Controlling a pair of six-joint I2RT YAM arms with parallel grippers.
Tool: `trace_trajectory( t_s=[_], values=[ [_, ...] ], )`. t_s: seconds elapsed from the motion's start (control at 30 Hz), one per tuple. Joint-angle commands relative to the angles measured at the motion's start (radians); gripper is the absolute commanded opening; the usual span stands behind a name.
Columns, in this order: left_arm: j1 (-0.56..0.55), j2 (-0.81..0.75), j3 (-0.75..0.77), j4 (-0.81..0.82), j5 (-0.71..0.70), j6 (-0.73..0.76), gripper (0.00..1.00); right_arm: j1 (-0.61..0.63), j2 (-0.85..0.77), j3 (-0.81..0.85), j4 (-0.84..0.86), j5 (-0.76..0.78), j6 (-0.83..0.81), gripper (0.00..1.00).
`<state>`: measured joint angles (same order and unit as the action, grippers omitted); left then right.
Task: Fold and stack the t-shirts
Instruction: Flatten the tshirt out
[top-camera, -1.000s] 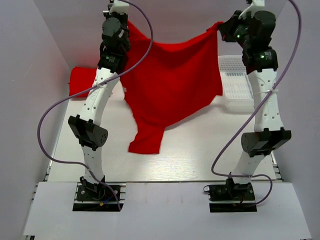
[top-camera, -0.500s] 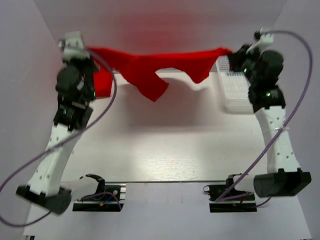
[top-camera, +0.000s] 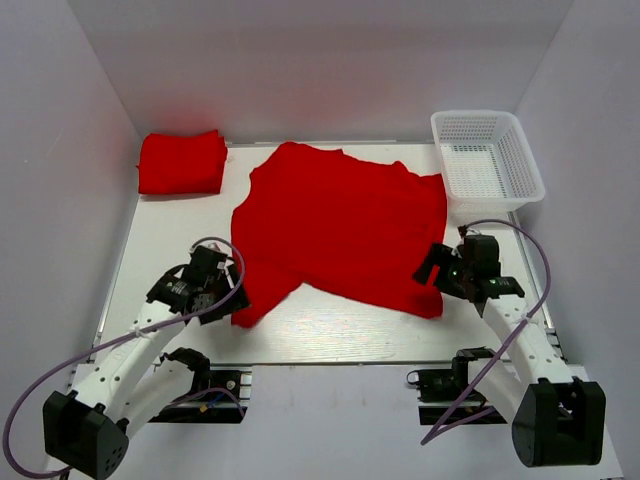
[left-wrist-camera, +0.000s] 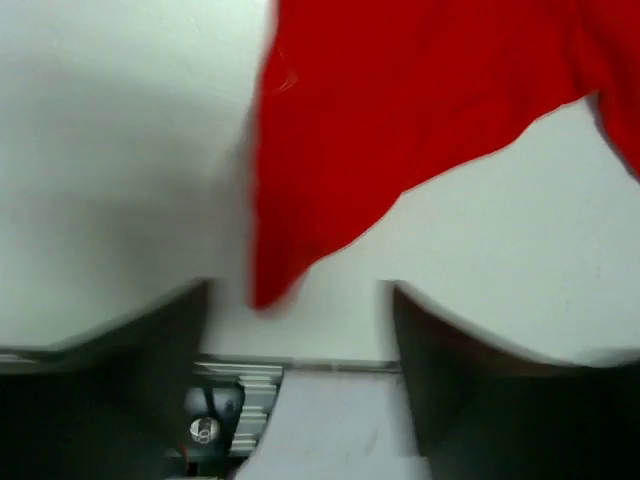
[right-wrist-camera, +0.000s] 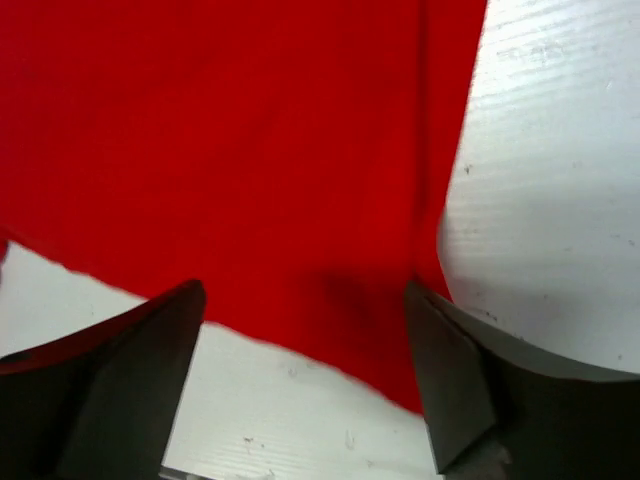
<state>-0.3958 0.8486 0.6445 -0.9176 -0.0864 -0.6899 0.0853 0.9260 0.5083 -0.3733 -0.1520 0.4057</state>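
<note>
Nearest us, our left gripper (top-camera: 228, 300) and right gripper (top-camera: 430, 268) both have their fingers spread wide with nothing pinched, each right by a near corner of the red t-shirt (top-camera: 340, 225) lying mostly flat mid-way across the table (top-camera: 170, 235). Further back we've got a folded t-shirt (top-camera: 180, 163) far left and a white basket (top-camera: 478, 115) far right.

We see one bright red fabric t-shirt (top-camera: 345, 225) spread rumpled mid-table; another (top-camera: 181, 162), apparently folded, lies far-left.
</note>
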Motion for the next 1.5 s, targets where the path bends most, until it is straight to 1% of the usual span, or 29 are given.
trace_trajectory(
  t_s=[0.0,0.07,0.1,0.17,0.2,0.23,0.3,0.33,0.37,0.4,0.43,0.47,0.5,0.53,0.57,0.6,0.67,0.7,0.73,0.77,0.8,0.83,0.87,0.9,1.0,1.13,1.17,1.33,1.47],
  values=[
    [-0.002,-0.040,0.061,-0.121,0.156,-0.094,1.00,-0.002,-0.010,0.016,-0.082,0.028,0.004,0.90],
    [-0.002,-0.017,0.131,-0.162,0.123,-0.085,1.00,-0.004,-0.006,0.061,-0.134,0.057,-0.010,0.90],
    [-0.002,-0.017,0.154,-0.162,0.072,-0.074,1.00,-0.004,-0.003,0.076,-0.144,0.061,-0.043,0.90],
    [-0.002,0.013,0.224,-0.162,0.028,-0.063,1.00,-0.007,0.005,0.125,-0.156,0.106,-0.073,0.90],
    [-0.002,0.047,0.245,-0.146,0.001,-0.021,1.00,-0.002,0.020,0.177,-0.161,0.111,-0.091,0.90],
    [-0.002,0.067,0.279,-0.123,-0.009,-0.002,1.00,-0.002,0.027,0.193,-0.165,0.120,-0.096,0.90],
    [-0.002,0.113,0.290,-0.025,-0.009,0.044,1.00,-0.001,0.043,0.246,-0.168,0.126,-0.107,0.90],
    [-0.002,0.168,0.302,0.014,-0.009,0.056,1.00,-0.001,0.056,0.257,-0.165,0.124,-0.113,0.90],
    [-0.002,0.200,0.302,0.099,-0.009,0.070,1.00,0.002,0.066,0.266,-0.147,0.123,-0.120,0.90],
    [-0.002,0.272,0.311,0.144,-0.009,0.101,1.00,0.001,0.085,0.275,-0.110,0.123,-0.134,0.90],
    [-0.002,0.273,0.323,0.184,-0.009,0.113,1.00,0.001,0.108,0.277,-0.110,0.118,-0.142,0.90],
    [-0.002,0.362,0.339,0.216,-0.009,0.125,1.00,0.004,0.125,0.292,-0.093,0.121,-0.145,0.90],
    [-0.002,0.410,0.380,0.273,0.003,0.145,1.00,0.005,0.143,0.302,-0.089,0.118,-0.159,0.90],
    [-0.002,0.464,0.408,0.295,0.004,0.182,1.00,0.007,0.205,0.335,-0.084,0.115,-0.177,0.90],
    [0.011,0.519,0.441,0.304,0.014,0.196,1.00,0.007,0.226,0.349,-0.076,0.117,-0.177,0.90],
    [0.011,0.631,0.511,0.319,0.014,0.214,1.00,0.013,0.247,0.363,-0.072,0.118,-0.188,0.90],
    [0.011,0.740,0.584,0.319,-0.016,0.240,1.00,0.024,0.328,0.417,-0.062,0.140,-0.203,0.90],
    [0.011,0.791,0.648,0.335,-0.016,0.251,1.00,0.036,0.371,0.433,-0.065,0.143,-0.208,0.90],
    [0.011,0.890,0.682,0.335,-0.016,0.260,1.00,0.044,0.391,0.467,-0.070,0.220,-0.212,0.90],
    [0.020,0.938,0.716,0.344,-0.025,0.273,1.00,0.054,0.449,0.479,-0.070,0.248,-0.220,0.90],
    [0.020,0.983,0.777,0.365,-0.009,0.285,1.00,0.059,0.468,0.498,-0.081,0.328,-0.220,0.90],
    [0.020,1.027,0.806,0.375,0.003,0.296,1.00,0.067,0.487,0.503,-0.099,0.353,-0.220,0.90],
    [0.020,1.113,0.837,0.375,0.032,0.306,1.00,0.074,0.546,0.516,-0.093,0.376,-0.220,0.90],
    [0.020,1.154,0.901,0.375,0.048,0.306,1.00,0.076,0.562,0.525,-0.113,0.443,-0.214,0.90],
    [0.029,1.289,1.015,0.362,0.057,0.306,1.00,0.079,0.625,0.524,-0.112,0.495,-0.171,0.90],
    [0.051,1.372,1.047,0.341,0.048,0.293,1.00,0.071,0.678,0.504,-0.076,0.508,-0.142,0.90],
    [0.051,1.373,1.047,0.332,0.048,0.282,1.00,0.071,0.686,0.503,-0.082,0.534,-0.134,0.90],
    [0.107,1.357,0.924,0.319,-0.013,0.256,1.00,0.057,0.688,0.475,-0.093,0.662,-0.053,0.90],
    [0.141,1.319,0.839,0.319,-0.026,0.245,1.00,0.030,0.660,0.444,-0.085,0.701,-0.024,0.90]
  ],
)
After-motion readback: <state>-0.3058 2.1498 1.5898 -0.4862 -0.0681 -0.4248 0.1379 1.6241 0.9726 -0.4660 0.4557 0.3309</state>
